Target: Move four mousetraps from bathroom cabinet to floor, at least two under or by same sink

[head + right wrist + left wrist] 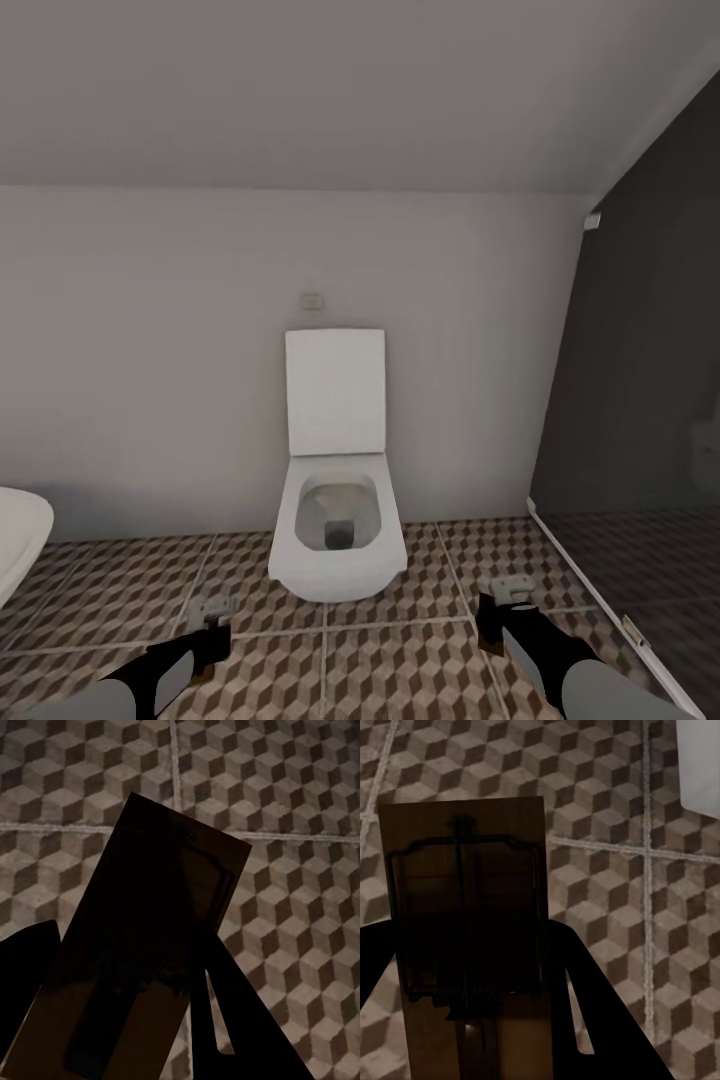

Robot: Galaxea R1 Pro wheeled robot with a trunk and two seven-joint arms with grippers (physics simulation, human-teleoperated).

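- Now, L gripper (pixel 212 622) is clamped on a mousetrap (pixel 465 937), well above the bathroom floor (pixel 330 680); white basin edge (pixel 20 535) far left, so I'd set it down over there, flat.
- Toilet (pixel 338 540) dead centre: keep both arms off its base.
- R gripper (pixel 505 608) is clamped on a second trap (pixel 150 967); glass partition (pixel 640 420) crowds the right, open tile lies left.

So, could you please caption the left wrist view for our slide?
Left gripper holding a dark brown wooden mousetrap above the cube-patterned tiled bathroom floor.
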